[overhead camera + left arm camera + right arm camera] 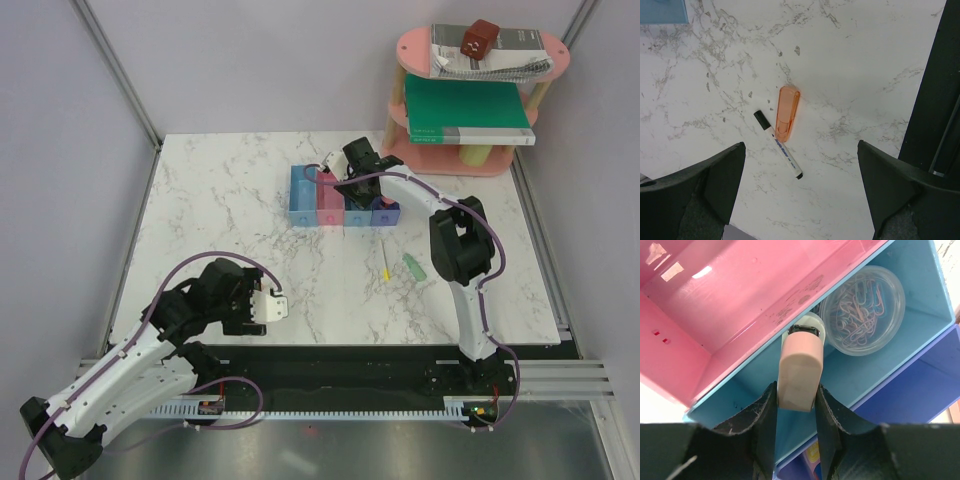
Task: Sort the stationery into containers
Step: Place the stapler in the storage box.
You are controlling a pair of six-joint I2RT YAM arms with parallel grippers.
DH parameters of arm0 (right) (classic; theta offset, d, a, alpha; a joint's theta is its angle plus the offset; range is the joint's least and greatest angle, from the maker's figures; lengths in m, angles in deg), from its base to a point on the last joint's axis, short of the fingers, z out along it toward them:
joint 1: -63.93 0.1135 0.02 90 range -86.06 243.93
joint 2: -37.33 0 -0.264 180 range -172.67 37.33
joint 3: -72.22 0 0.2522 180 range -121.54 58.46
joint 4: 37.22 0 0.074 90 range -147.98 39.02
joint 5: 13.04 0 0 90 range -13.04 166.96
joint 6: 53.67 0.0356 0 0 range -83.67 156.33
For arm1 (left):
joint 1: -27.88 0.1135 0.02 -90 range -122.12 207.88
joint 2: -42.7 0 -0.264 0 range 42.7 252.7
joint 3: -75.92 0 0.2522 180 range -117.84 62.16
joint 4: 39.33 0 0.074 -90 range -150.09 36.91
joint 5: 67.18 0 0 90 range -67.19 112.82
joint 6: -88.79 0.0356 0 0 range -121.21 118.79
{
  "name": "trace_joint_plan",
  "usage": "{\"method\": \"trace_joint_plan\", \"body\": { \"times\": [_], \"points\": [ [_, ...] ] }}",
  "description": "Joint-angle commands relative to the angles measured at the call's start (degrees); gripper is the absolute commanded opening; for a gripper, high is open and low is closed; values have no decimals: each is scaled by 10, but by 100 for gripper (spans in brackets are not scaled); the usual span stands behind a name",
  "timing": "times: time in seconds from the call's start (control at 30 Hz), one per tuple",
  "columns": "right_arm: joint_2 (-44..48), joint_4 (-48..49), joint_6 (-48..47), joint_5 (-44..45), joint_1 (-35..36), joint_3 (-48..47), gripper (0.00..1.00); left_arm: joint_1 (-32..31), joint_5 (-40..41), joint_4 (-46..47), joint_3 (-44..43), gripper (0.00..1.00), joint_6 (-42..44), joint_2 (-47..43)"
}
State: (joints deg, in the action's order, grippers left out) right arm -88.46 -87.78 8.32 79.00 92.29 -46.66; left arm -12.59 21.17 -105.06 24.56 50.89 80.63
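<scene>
Right jaws pinched tight on the peach clip [799, 375], over the light-blue bin [920, 325]. Released off-line, it could snag the pink bin [740, 305] beside or bounce off the paperclip tub [862, 310] inside. Left jaws gape empty, well apart from that bin.

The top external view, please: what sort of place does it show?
Probably a robotics lab test cell: a marble-patterned table walled by plain panels, robot arms bolted at its near edge, and staged props like the bins.
</scene>
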Motion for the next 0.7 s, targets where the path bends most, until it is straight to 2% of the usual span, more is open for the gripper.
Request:
{"method": "trace_joint_plan", "body": {
  "times": [0.0,0.13,0.23,0.67],
  "points": [
    [-20,7,-7,4,-2,-20,29,3,-8,16,-16,100,23,1],
    [-20,7,-6,7,-3,-18,39,3,-8,16,-16,100,24,1],
    [-19,7,-6,9,-3,-18,43,3,-8,17,-16,100,23,-1],
    [-4,5,-6,13,-3,-10,45,3,-10,17,-12,100,22,-3]
  ]
}}
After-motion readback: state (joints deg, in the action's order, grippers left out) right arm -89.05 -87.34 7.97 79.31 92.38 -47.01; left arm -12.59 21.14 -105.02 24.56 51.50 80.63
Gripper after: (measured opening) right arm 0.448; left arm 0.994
